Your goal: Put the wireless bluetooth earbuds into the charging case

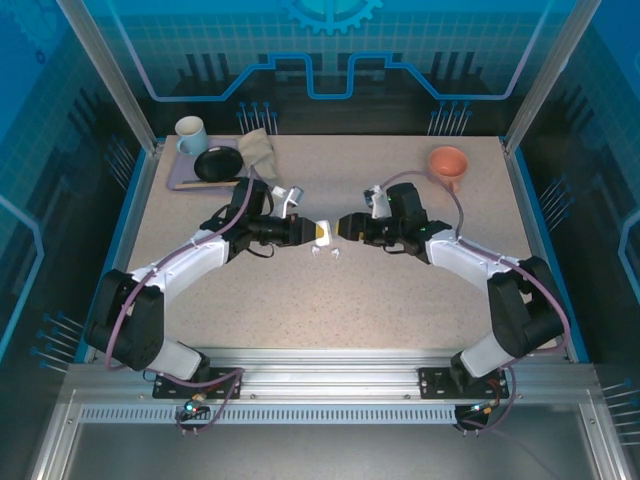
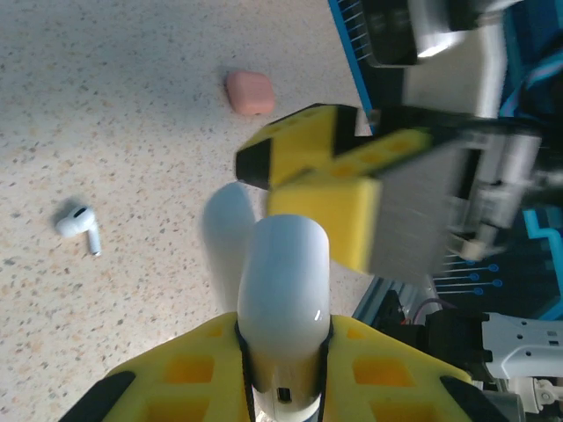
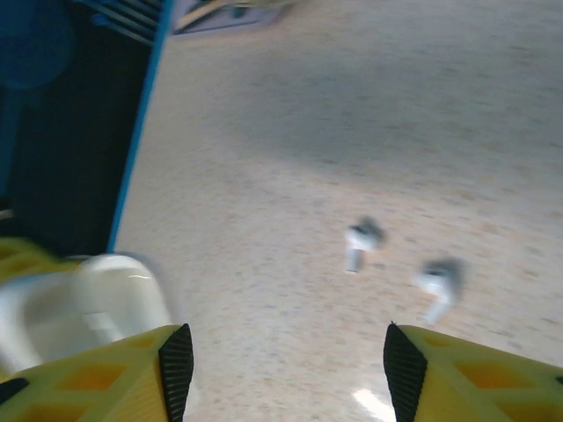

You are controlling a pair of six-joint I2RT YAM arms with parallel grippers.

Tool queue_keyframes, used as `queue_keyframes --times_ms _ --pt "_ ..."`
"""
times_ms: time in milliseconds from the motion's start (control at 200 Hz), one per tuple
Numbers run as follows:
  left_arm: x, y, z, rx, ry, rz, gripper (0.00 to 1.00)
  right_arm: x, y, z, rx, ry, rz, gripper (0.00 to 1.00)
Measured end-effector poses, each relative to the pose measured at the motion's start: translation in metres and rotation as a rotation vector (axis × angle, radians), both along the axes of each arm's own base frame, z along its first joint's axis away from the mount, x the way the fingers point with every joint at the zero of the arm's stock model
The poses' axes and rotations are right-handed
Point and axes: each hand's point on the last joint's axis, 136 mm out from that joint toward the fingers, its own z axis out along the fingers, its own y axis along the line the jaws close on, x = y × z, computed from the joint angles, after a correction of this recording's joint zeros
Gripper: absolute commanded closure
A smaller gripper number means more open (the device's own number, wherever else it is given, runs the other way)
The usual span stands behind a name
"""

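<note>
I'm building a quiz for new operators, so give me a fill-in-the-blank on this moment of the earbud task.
1. The left gripper is shut on a case whose colour is ____.
2. The right gripper faces it with its jaws ____.
3. On the table beneath them lie ____ loose white earbuds.
4. The cup at the table's far right is ____.

Missing words: white; open; two; orange.
</note>
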Motion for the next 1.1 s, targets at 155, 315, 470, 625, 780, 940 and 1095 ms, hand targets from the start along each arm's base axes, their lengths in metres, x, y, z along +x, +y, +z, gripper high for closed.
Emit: queue_keyframes --times_ms 155,315,470,625,780,940,1095 --pt "0.0 -0.001 0.006 -0.012 -0.015 -0.008 0.89 -0.006 -0.02 -0.027 -0.03 0.078 -0.044 0.39" --pt "0.0 -0.003 0.009 -0.024 -0.023 -0.018 0.89 -0.013 -0.02 -0.009 -0.005 0.048 -0.033 0.39" --pt "-0.001 -0.006 0.016 -0.049 -0.049 -0.038 0.89 -0.021 -0.015 0.026 0.068 -0.017 0.028 0.43" --pt "0.0 -0.01 0.027 -0.092 -0.09 -0.067 0.89 -0.027 -0.008 0.038 0.11 -0.03 0.089 0.49" --pt "0.0 -0.014 0.039 -0.132 -0.116 -0.087 0.89 -0.029 -0.003 0.048 0.14 -0.042 0.122 0.53" --pt "-0.002 -0.016 0.043 -0.147 -0.128 -0.102 0.89 -0.028 0.0 0.056 0.164 -0.061 0.137 0.54" --pt "-0.002 -0.016 0.045 -0.153 -0.134 -0.108 0.89 -0.028 0.001 0.06 0.179 -0.068 0.144 0.56"
